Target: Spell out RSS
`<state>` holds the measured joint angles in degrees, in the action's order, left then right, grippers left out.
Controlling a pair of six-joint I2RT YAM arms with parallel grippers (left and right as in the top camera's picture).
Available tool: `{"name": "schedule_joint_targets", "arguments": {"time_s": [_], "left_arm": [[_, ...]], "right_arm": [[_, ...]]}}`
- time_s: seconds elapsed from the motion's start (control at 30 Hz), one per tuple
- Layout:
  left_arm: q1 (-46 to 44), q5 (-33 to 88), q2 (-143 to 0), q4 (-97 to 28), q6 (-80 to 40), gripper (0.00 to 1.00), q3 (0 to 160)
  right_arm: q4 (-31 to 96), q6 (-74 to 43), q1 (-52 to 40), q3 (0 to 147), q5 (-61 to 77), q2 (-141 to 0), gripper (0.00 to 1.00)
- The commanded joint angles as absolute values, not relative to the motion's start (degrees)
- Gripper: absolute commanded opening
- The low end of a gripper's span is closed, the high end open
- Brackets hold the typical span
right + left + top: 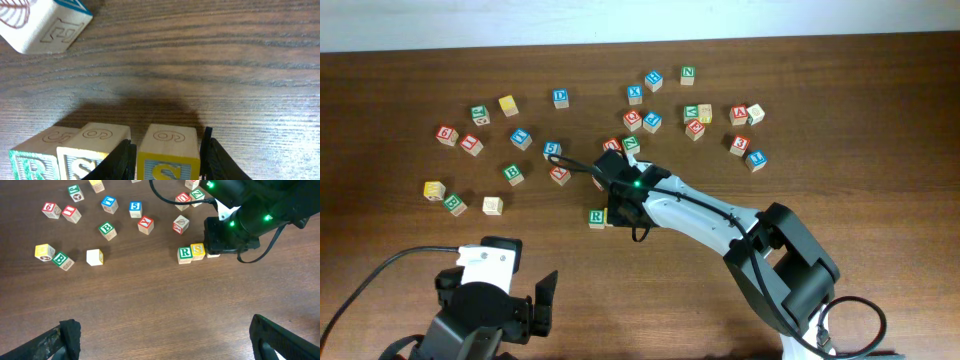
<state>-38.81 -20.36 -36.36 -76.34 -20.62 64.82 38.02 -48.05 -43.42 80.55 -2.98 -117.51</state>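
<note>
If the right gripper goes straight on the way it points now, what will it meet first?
Likely the yellow S block, which stands between the right gripper's jaws; its fingertips would then touch the table.

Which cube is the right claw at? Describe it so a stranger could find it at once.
Follow the right arm to its tip, where the right claw hangs over a row of three cubes. From the green R cube comes a yellow S cube, then the target cube. It alone stands between the claw's fingers, at the end farthest from the R, yellow with an S.
</note>
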Motion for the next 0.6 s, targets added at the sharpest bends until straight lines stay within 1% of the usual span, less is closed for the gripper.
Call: {"name": "schedule_joint_targets", "arguments": {"time_s": [0.0, 0.17, 0.3, 0.33, 0.37, 0.4, 0.47, 0.57], "left_arm": [[-38.83, -20.34, -36.29, -76.18, -21.39, 0.99, 64.79], [-38.83, -20.34, -36.29, -76.2, -21.39, 0.99, 64.79], [-38.83, -20.34, -36.29, -76.2, -21.39, 0.99, 64.79], [-38.83, -20.34, -36.29, -76.18, -21.39, 0.99, 64.79], [-38.83, -20.34, -36.29, -76.2, -21.39, 0.99, 64.79], [-38.83, -20.36, -36.29, -76.2, -21.39, 0.99, 64.79], [-38.83, -20.36, -36.29, -76.18, -21.39, 0.99, 64.79], [-38.83, -20.34, -36.29, -76.2, -21.39, 0.99, 64.79]], "right_arm": [[37.19, -48.31, -43.03, 80.42, -5.19, -118.13, 0.33], [35.22, -48.31, -42.72, 80.47, -6.87, -118.13, 0.33], [34.44, -48.31, -40.18, 80.64, -7.16, -118.13, 0.33], [34.48, -48.29, -38.87, 81.25, -7.11, -118.13, 0.29], [35.11, -48.27, -37.65, 82.41, -7.09, -118.13, 0.22], [36.42, -47.94, -36.49, 84.2, -6.87, -118.13, 0.05], [39.27, -44.47, -35.4, 88.49, -6.02, -118.13, 0.04], [43.42, -40.38, -36.45, 94.48, -5.17, -118.1, 0.04]]}}
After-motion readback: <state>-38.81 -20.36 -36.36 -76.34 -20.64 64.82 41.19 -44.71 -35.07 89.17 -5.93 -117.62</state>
